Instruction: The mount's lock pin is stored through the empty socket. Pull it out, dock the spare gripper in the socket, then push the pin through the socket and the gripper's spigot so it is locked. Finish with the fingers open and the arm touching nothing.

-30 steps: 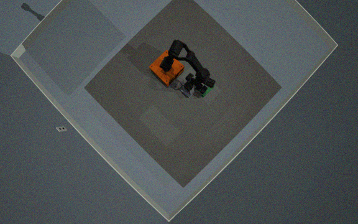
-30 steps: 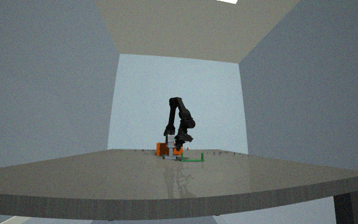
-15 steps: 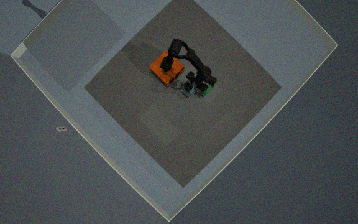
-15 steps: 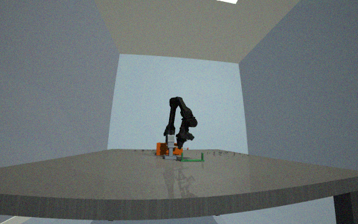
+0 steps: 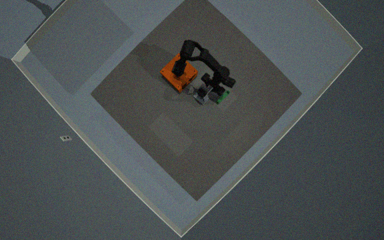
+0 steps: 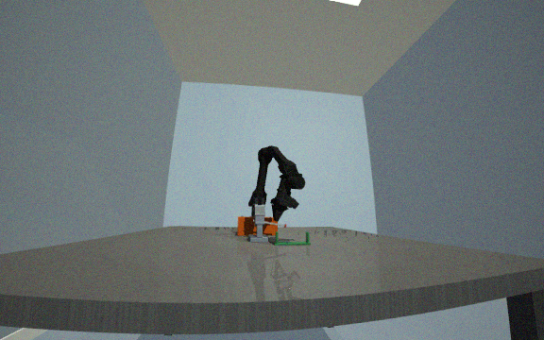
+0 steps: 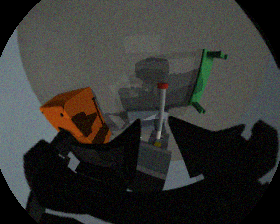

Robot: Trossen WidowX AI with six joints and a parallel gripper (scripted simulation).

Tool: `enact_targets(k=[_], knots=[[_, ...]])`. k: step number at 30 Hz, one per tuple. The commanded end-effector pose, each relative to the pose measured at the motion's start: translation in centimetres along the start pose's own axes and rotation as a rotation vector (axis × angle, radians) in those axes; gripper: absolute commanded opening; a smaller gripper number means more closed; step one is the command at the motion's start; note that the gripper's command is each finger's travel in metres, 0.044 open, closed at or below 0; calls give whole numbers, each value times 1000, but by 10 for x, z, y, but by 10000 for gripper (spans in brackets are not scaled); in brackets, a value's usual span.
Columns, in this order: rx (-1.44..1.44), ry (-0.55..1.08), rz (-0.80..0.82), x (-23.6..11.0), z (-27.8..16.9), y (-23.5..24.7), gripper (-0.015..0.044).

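In the wrist view my gripper [image 7: 155, 140] is open, with its dark fingers on either side of a small grey block [image 7: 153, 157]. The lock pin [image 7: 163, 106], a thin grey rod with a red head, sticks out of that block and points away from me. No finger touches it. Beyond it are grey mount parts [image 7: 151, 72]. From above, my gripper [image 5: 212, 87] hangs over the grey mount [image 5: 203, 95]. From the side, my gripper [image 6: 279, 212] is just right of the grey mount post [image 6: 259, 222]. I cannot make out the spare gripper on its own.
A green frame [image 7: 203, 83] [image 5: 224, 97] [image 6: 293, 243] lies on the table right of the mount. An orange box [image 5: 175, 77] [image 6: 243, 227] [image 7: 74, 116] sits under the arm's base, left of the mount. The table [image 6: 159, 264] reaches far in every direction.
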State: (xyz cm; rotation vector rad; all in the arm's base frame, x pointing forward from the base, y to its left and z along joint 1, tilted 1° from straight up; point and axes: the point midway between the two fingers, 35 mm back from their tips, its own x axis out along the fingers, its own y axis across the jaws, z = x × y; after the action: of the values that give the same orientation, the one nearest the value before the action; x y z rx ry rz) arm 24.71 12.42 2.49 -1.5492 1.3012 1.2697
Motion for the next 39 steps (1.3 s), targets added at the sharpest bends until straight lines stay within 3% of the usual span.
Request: enact_targets(k=[1,23,32,39], knots=[[1,-2,-2,-9,4,0,200],[-13,24,19,-53,22,8,200],[-14,27,20,-45,18,8,436],[-14,27,20,-45,18,8,440]])
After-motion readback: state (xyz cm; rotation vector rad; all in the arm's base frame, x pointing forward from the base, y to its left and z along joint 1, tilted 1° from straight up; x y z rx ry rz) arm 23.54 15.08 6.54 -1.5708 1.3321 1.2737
